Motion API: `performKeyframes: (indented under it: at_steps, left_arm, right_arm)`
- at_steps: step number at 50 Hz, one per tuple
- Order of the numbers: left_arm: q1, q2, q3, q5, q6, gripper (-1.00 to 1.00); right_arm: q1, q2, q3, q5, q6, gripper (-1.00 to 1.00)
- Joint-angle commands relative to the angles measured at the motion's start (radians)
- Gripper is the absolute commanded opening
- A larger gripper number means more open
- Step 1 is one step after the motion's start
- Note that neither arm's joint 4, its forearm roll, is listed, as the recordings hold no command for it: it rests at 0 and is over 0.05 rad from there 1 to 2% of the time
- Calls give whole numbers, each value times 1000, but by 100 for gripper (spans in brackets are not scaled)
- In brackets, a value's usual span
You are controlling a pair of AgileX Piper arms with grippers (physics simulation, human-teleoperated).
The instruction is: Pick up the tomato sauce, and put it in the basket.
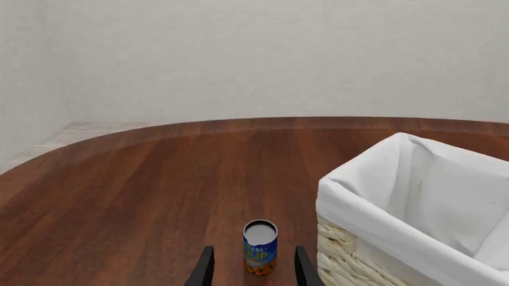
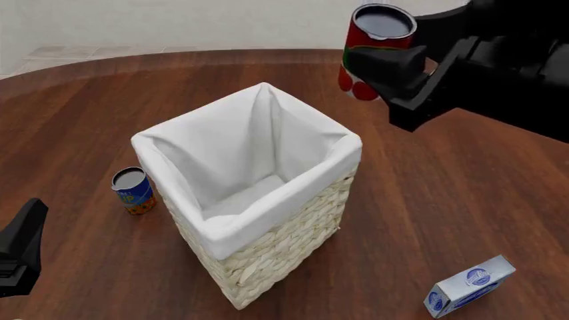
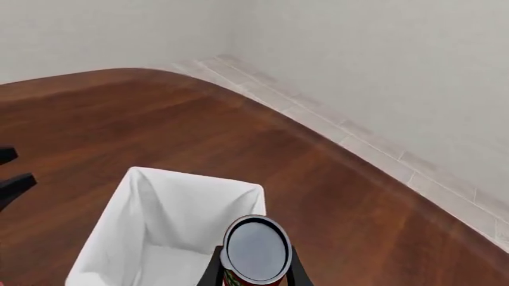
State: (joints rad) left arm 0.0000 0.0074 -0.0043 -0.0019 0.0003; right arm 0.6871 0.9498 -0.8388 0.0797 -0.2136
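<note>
1. Left wrist view: A blue-and-orange can stands upright on the dark wooden table, framed between the spread black fingers of the left gripper with clear gaps on both sides; nothing is grasped. A corner of the basket, its white liner folded over the rim, stands just beside the can.

2. Front view: The right gripper holds the tomato sauce upright in the air, near the basket's far right corner and apparently just outside its rim. The blue-and-orange can stands by the basket's left wall, and a small blue-and-white carton lies near the table's right front. Only a black sliver of the left gripper shows.

3. Right wrist view: The tomato sauce's grey top fills the space between the clenched fingers of the right gripper, with the basket's open liner below.
</note>
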Motion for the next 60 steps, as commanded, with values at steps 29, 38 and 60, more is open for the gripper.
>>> performKeyframes:
  at_steps: [29,38,60]
  left_arm:
    - [0,0,0,0,0,100]
    - [0,0,0,0,0,100]
    - [0,0,0,0,0,100]
  right_arm:
    - [48,102,-17,-72,28,-100]
    - [53,131,-22,-86,23,-100]
    - [68,199,-33,-117,13,-100]
